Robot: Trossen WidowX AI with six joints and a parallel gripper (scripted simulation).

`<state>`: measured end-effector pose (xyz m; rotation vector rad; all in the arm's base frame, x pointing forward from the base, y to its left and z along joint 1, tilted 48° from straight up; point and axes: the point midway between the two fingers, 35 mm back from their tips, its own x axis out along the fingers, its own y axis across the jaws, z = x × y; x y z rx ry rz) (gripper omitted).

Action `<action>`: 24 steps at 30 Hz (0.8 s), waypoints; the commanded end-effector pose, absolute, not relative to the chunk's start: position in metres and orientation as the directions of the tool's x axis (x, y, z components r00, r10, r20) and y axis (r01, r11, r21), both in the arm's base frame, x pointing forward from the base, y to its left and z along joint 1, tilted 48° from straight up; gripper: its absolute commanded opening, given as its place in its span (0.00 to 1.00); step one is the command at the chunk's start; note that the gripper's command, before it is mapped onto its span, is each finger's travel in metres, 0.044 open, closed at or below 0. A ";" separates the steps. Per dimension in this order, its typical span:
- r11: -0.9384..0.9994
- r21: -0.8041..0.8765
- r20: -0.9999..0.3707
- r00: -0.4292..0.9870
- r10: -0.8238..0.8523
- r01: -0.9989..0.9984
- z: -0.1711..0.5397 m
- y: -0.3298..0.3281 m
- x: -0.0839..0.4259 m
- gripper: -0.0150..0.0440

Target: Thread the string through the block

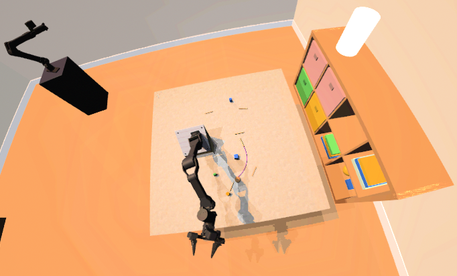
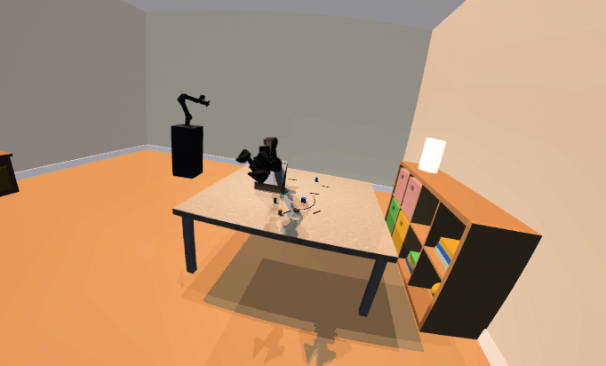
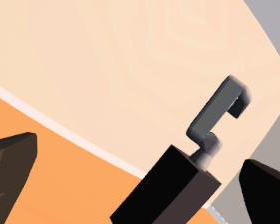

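The block looks like a small blue cube (image 1: 236, 156) (image 2: 303, 199) standing on the table (image 1: 292, 191) (image 2: 341, 234); its hole is too small to make out. The round brown button (image 1: 237, 179) (image 2: 296, 210) lies toward the front. A purple string (image 1: 246, 159) runs from it in a curve outside the block, on the shelf side. The thin yellowish stick (image 1: 242, 143) at its free end lies on the table, apart from the block. My gripper (image 1: 202, 256) (image 3: 143, 159) is wide open and empty, raised high and far from the block, button and stick.
Loose sticks lie at the back (image 1: 242, 108) (image 1: 208, 112), near the string's stick (image 1: 239, 132), right of the button (image 1: 254, 171) and beside it (image 1: 231, 187). Small objects are blue (image 1: 230, 100), green (image 1: 215, 175) and orange (image 1: 228, 193). A shelf (image 1: 395, 136) stands at the right.
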<state>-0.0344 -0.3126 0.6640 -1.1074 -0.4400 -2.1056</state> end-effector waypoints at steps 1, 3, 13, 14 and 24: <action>-0.621 -0.181 0.726 -0.323 -0.607 0.762 0.627 -0.354 0.003 1.00; -0.582 -0.240 0.686 -0.288 -0.668 0.777 0.611 -0.367 0.020 1.00; -0.328 -0.550 0.405 -0.098 -0.909 0.768 0.512 -0.413 0.113 1.00; -0.296 -0.584 0.367 -0.079 -0.927 0.756 0.499 -0.416 0.123 1.00; 0.053 -0.846 -0.013 0.080 -0.997 0.530 0.370 -0.408 0.212 1.00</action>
